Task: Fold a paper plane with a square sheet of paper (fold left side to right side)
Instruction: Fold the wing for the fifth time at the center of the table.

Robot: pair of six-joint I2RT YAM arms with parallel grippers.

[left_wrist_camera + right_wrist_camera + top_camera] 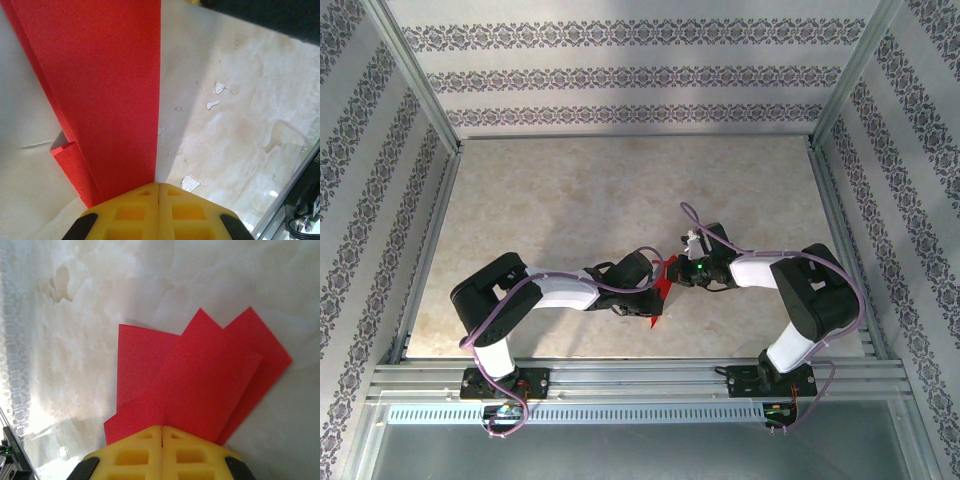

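1. Marbled beige table [620, 190], patterned walls [620, 80] around it.
2. The folded red paper [663, 285] is toward the table's near edge, about midway along.
3. My left gripper [158, 186] is clamped tight on one end.
4. My right gripper [161, 429] is pinching the layered other end, fingers together.

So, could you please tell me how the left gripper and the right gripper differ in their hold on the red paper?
The left gripper reaches in from the left, the right gripper from the right. Ahead of the left gripper the red paper runs as one long straight-edged strip; ahead of the right gripper it fans into overlapping pointed layers. Both are yellow and shut on the paper.
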